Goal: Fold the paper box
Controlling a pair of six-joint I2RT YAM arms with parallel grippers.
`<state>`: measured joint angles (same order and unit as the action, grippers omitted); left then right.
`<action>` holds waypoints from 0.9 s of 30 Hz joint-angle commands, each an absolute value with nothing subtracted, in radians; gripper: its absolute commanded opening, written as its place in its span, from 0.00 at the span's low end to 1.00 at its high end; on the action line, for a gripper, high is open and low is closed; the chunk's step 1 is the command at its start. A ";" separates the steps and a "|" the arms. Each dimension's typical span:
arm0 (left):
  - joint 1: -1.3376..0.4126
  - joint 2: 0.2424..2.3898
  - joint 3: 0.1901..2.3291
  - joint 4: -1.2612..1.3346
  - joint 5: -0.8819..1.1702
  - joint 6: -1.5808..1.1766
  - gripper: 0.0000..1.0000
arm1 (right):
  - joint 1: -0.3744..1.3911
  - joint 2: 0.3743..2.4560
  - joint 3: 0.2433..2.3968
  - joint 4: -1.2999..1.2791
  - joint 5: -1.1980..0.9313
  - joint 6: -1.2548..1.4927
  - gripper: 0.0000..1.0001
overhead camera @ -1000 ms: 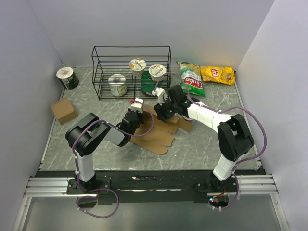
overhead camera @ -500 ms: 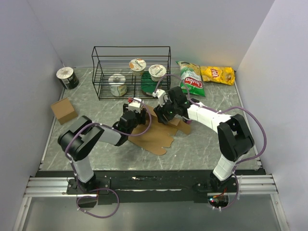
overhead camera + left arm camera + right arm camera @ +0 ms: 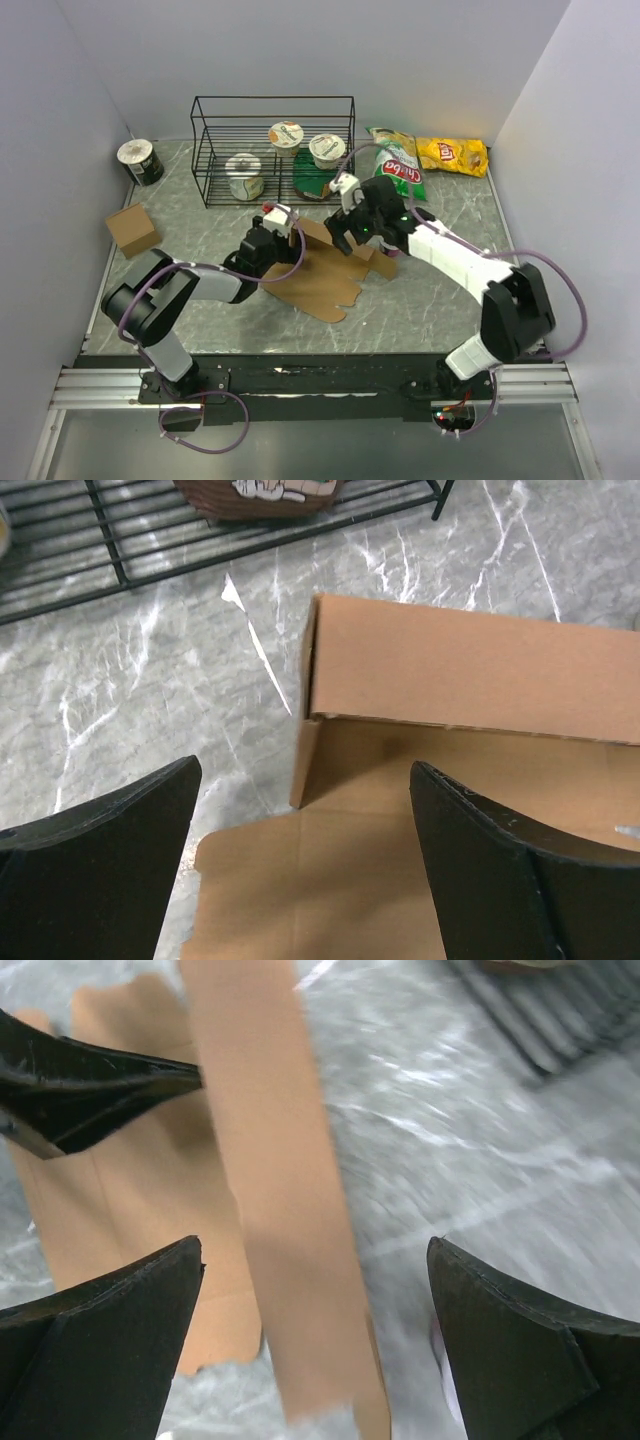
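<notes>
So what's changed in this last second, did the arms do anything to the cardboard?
Both the left gripper and the right gripper have opened wide and seem to have let go of the paper box. The left arm sank toward the near left; the right arm swung its elbow out right. The box lies where it was, one wall raised; wire rack, small box and chip bags unmoved.

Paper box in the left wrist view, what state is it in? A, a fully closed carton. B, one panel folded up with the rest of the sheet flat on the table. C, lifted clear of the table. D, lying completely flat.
B: the paper box shows one panel raised on edge with a corner crease, while the sheet below it lies flat on the table.
</notes>
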<state>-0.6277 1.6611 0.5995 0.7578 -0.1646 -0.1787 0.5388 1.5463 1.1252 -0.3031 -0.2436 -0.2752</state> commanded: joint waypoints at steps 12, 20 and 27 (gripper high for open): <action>-0.540 1.726 0.667 0.813 0.034 -0.241 0.83 | 0.499 1.183 0.962 -0.334 -0.138 0.550 0.96; -0.541 1.782 0.690 0.879 0.017 -0.233 0.72 | 0.495 1.195 0.851 -0.164 -0.149 0.745 0.91; -0.557 1.787 0.673 0.928 0.003 -0.212 0.64 | 0.466 1.229 0.813 -0.097 -0.114 0.778 0.88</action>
